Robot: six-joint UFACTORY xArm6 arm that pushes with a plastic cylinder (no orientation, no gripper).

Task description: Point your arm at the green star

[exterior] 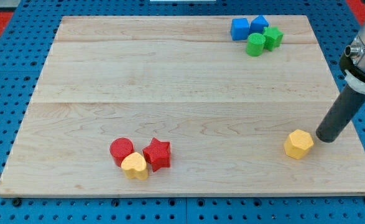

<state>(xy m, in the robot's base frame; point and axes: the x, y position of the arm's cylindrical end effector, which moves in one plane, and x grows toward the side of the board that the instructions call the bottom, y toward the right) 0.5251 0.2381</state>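
Note:
The green star (273, 37) lies near the view's top right of the wooden board (170, 87), touching a green round block (255, 45). Two blue blocks, a blue cube (239, 28) and another blue block (259, 24), sit just above and left of the star. My tip (326, 138) is at the view's lower right, far below the green star. It stands just right of a yellow hexagon block (299, 144), close to touching it.
At the view's lower left a red round block (122, 149), a yellow heart block (135, 166) and a red star (157, 154) sit clustered together. The board's right edge is just right of my tip. A blue pegboard (8, 74) surrounds the board.

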